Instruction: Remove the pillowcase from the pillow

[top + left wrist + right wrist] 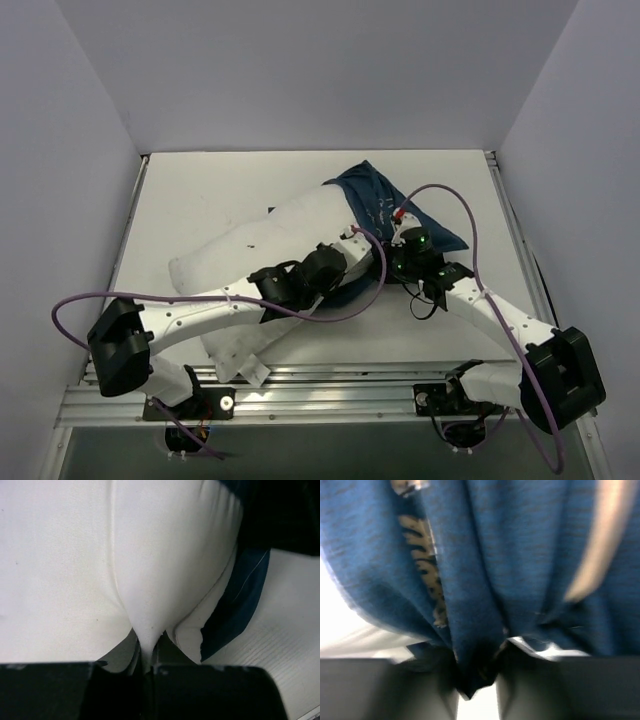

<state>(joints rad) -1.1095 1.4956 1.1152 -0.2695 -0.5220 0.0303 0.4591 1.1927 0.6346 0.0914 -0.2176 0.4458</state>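
The white pillow (255, 255) lies slantwise across the table, mostly bare. The navy pillowcase (385, 205) with white line drawings covers only its far right end. My left gripper (352, 242) is shut on a pinched fold of the pillow (147, 625); the pillowcase edge (240, 605) shows to the right in the left wrist view. My right gripper (402, 240) is shut on a bunch of the pillowcase (485, 605), which fills the blurred right wrist view.
White table (200, 190) with walls on three sides. A metal rail (330, 385) runs along the near edge by the arm bases. Purple cables (455, 205) loop above both arms.
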